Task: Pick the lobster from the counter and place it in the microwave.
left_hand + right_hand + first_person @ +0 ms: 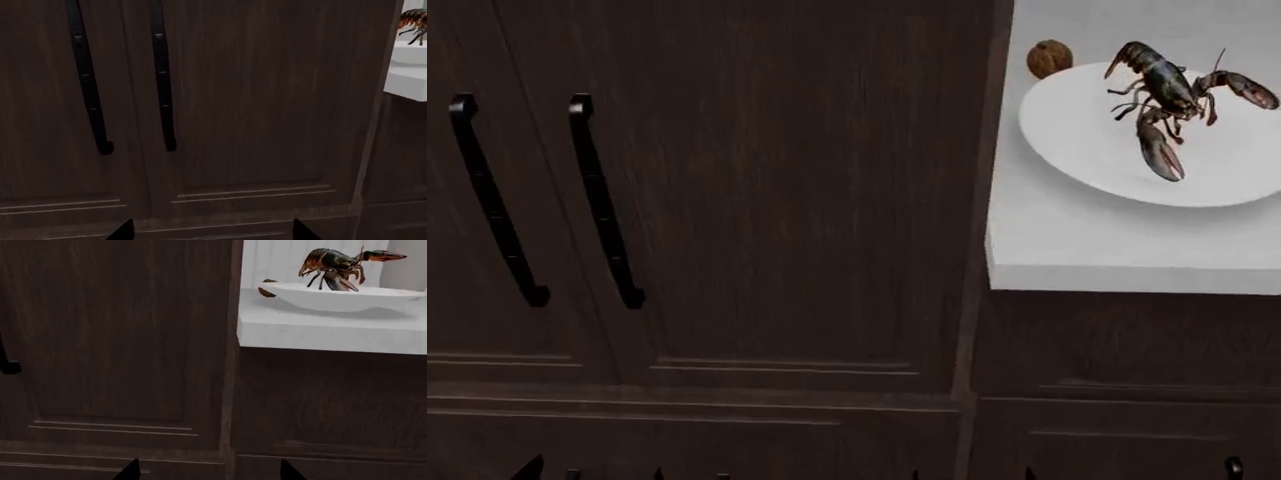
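Observation:
The lobster (1158,95), dark greenish-brown with reddish claws, lies on a round white plate (1094,150) on the white counter (1094,250) at the upper right of the head view. It also shows in the right wrist view (333,267) and at the edge of the left wrist view (413,22). My left gripper (210,232) is open and empty, facing dark cabinet doors. My right gripper (208,471) is open and empty, low before the cabinet below the counter. The microwave is out of view.
A small brown walnut (1049,58) sits on the counter beside the plate. Tall dark wooden cabinet doors (761,200) with two black vertical handles (601,200) fill the left. Dark cabinet fronts (1121,380) lie below the counter.

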Tool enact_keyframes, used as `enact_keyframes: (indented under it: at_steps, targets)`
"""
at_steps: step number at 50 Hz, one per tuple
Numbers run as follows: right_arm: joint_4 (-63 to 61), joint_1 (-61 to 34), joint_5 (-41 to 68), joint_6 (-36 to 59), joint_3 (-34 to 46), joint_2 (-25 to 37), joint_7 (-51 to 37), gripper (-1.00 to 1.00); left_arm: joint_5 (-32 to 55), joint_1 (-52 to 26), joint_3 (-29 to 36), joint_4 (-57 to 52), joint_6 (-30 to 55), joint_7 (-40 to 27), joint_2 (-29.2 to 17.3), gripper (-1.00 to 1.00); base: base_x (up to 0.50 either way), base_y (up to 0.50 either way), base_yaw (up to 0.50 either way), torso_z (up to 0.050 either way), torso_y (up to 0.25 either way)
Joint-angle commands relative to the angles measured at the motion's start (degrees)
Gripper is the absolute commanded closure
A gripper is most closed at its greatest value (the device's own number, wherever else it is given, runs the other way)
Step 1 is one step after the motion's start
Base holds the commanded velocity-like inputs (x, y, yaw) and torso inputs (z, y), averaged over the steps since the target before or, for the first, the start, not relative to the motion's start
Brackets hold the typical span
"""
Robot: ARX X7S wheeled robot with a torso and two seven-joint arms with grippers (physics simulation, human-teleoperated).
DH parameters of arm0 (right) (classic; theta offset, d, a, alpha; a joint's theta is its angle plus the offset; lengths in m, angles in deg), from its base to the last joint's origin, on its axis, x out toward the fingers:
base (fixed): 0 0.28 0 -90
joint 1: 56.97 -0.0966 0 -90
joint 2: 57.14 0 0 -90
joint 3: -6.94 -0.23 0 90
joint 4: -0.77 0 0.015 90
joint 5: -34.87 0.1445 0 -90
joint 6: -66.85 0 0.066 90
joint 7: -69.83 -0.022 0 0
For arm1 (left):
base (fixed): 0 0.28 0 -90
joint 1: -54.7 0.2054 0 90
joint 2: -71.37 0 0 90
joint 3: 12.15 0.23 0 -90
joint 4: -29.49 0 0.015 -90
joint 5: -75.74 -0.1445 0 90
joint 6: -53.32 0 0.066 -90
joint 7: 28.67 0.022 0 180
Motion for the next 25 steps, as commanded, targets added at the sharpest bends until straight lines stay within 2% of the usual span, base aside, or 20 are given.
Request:
enact_keyframes:
  at_steps: [1,17,25]
  targets:
    - [-2.8,0.4,0.1,-0.3,-1.8,0.7,-0.7,-1.00,1.4,-1.7,-1.7,-3.2,4.3,0.9,-0.1,-1.00,0.00,0.00,0.00,0.050,0.000]
    - [-18.7,2.1,-0.6,4.6,-5.5,5.6,-3.5,-1.00,5.0,-6.8,-2.5,-10.8,11.2,1.2,-2.9,-1.00,0.00,0.00,0.00,0.050,0.000]
    - [-32.8,2.2,-0.6,9.7,-9.8,9.5,-4.9,-1.00,8.2,-11.2,-3.7,-16.9,20.3,0.6,-4.0,-1.00,0.00,0.00,0.00,0.050,0.000]
